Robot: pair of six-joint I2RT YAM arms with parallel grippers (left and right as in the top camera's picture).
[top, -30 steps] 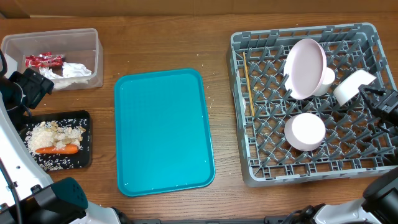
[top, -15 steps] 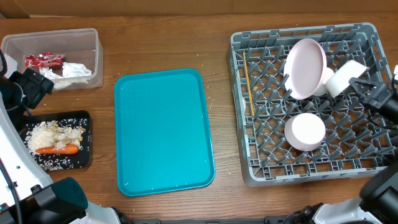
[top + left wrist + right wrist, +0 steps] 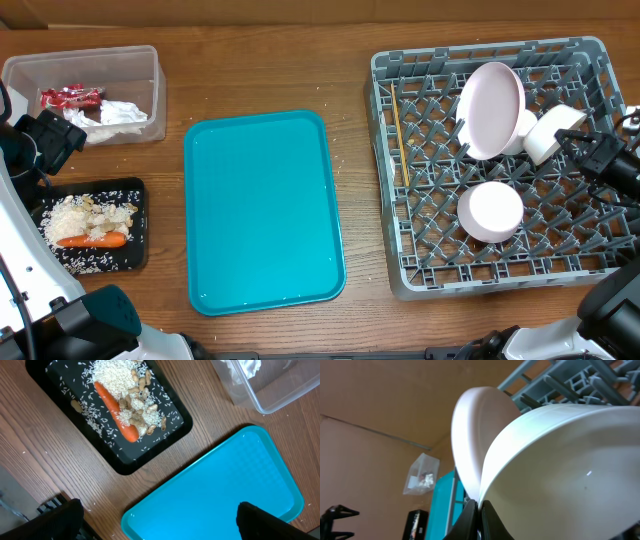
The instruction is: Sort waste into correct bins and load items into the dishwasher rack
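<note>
Teal tray [image 3: 262,210] lies bare at centre, so the sorting looks finished: red wrapper [image 3: 70,97] and crumpled napkin [image 3: 122,113] sit in the clear tub [image 3: 100,60] at ten o'clock, rice [image 3: 80,215] and carrot piece [image 3: 92,240] on the black tray [image 3: 140,240] at eight. At three o'clock the dishwasher rack [image 3: 383,180] holds the pink plate [image 3: 490,110] on edge, one small bowl [image 3: 491,211] and the chopsticks [image 3: 398,140] along its left side. The right gripper [image 3: 479,510] pinches the second bowl [image 3: 552,133] by its rim just beside the plate, not yet released; the left gripper [image 3: 157,520] hangs spread and empty. No fork shows.
</note>
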